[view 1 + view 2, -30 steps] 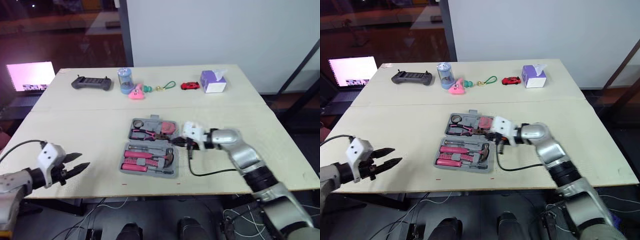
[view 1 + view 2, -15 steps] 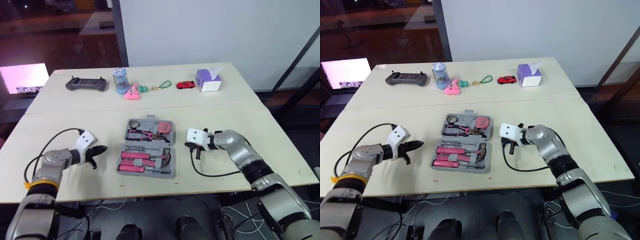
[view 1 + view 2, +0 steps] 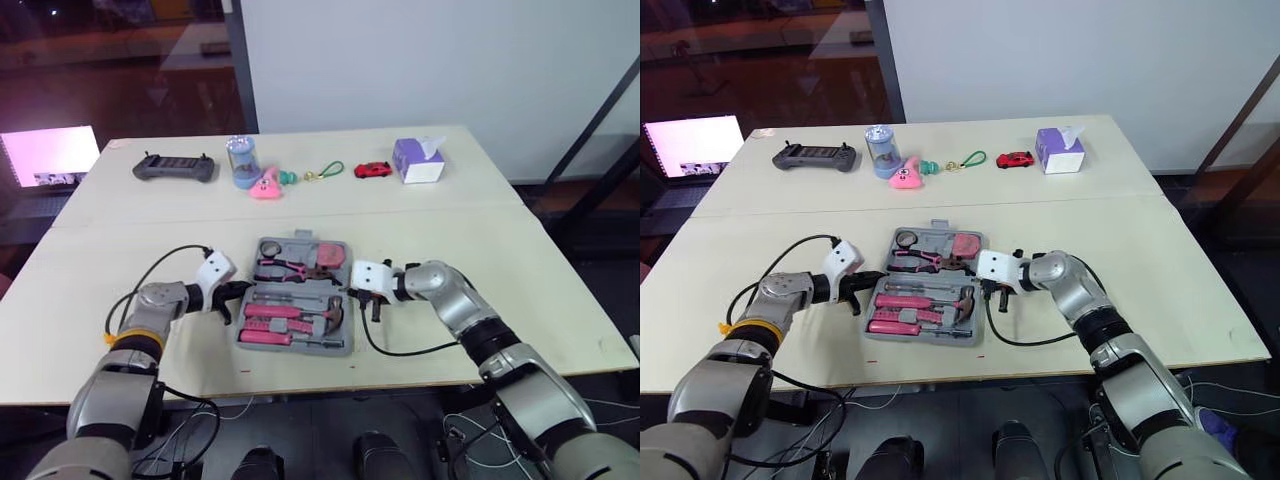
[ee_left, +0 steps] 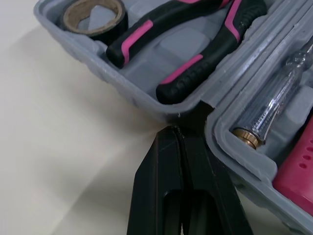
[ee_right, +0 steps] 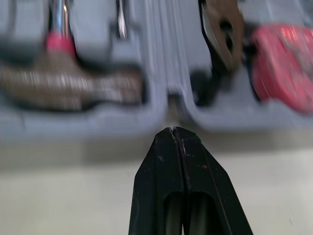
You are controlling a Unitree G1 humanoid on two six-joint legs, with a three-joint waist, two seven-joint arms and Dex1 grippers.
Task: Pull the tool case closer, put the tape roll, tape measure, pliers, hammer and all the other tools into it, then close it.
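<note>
Where the left claw [image 4: 178, 129] sits: at the left end of the seam between the two halves of the tool case [image 4: 112, 78], fingers pressed together, tips touching the grey wall at the notch.
Likely reason: a thin closed tip fits the seam; reads as bracing or setting up to fold one half over.
Tool case: open flat, mid-surface, near the front edge; grey moulded plastic, rounded rim, shaped recesses.
Surface [image 3: 150, 230]: pale, matte, smooth board.
Tape roll [image 4: 100, 28]: black tape on a brown card core, lying flat in the corner recess.
Pliers [image 4: 195, 66]: black grips with pink stripes, seated in their slot.
Tester screwdriver [image 4: 269, 105]: clear barrel, brass-coloured end cap, in the other half.
Hammer [image 3: 337, 313]: pink handle, dark head, near half, right side.
Tape measure [image 5: 283, 63]: red, rounded, glossy, far half.
Contents: every recess I can see looks filled; closing seems the step left.
Right claw [image 5: 172, 129]: fingers pressed together, aimed at the right end of the same seam, just short of the wall; contact not certain.
</note>
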